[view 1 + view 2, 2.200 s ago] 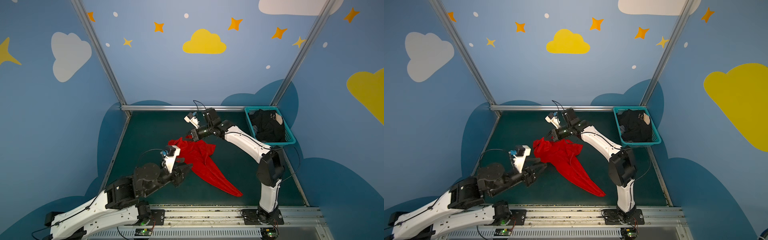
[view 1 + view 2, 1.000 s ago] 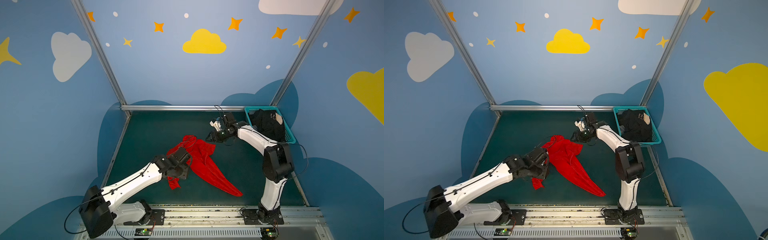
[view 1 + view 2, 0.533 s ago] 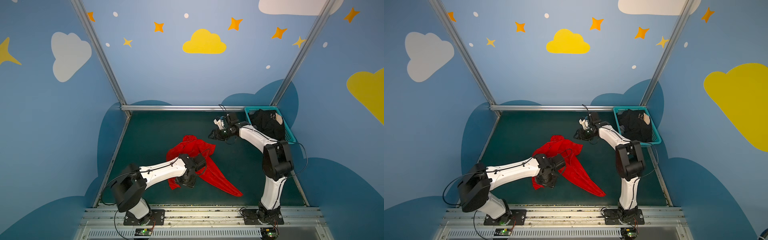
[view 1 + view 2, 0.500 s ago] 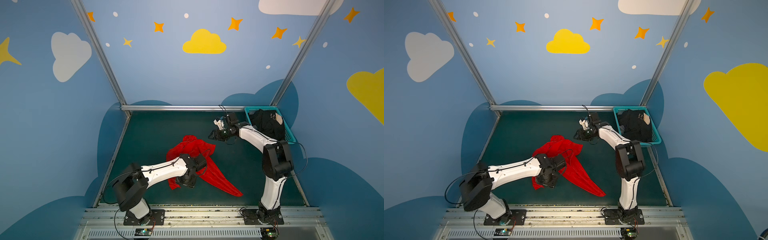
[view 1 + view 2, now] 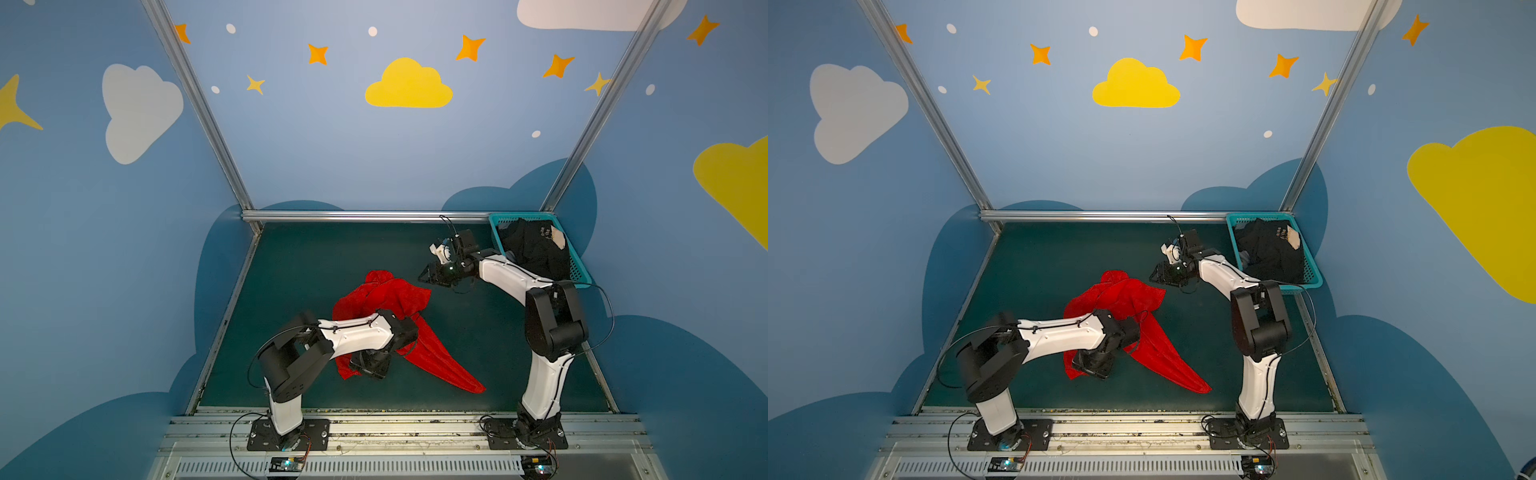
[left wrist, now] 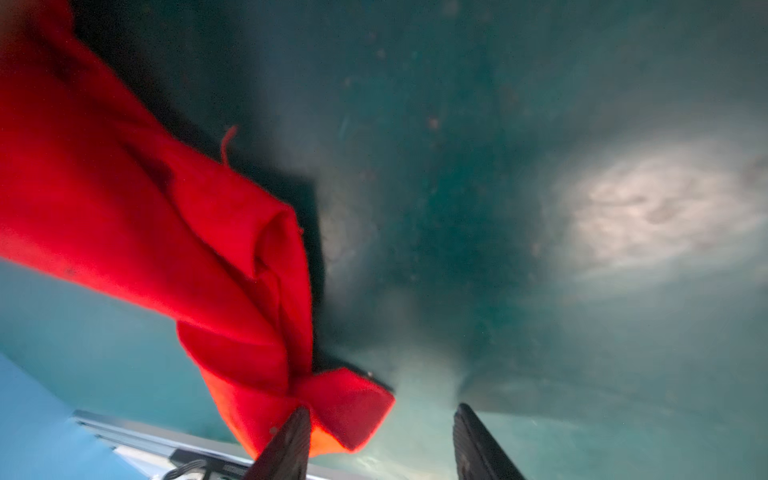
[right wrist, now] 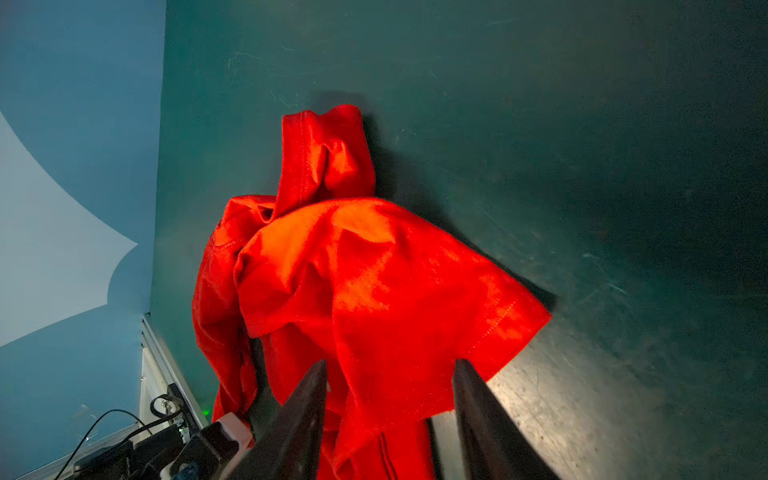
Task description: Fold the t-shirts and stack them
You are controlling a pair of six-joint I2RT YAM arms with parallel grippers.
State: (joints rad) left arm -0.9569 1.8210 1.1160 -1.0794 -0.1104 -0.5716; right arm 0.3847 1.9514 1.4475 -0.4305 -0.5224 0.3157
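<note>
The red t-shirt (image 7: pixel 374 282) is soft, matt cloth, creased into folds, with a fine stitched hem line showing in the right wrist view. The tabletop (image 7: pixel 582 124) is a dark green matt sheet, scuffed with pale hairline scratches and dully shiny where light falls. The basket (image 5: pixel 577 266) is teal plastic lattice; the black t-shirts (image 5: pixel 536 253) in it are matt cloth. The frame rail (image 5: pixel 353 216) is brushed silvery metal. The left arm's shell (image 5: pixel 357 332) looks like smooth, faintly glossy white plastic.

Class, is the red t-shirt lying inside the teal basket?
No: in both top views the red t-shirt lies crumpled on the green table, outside the basket.
</note>
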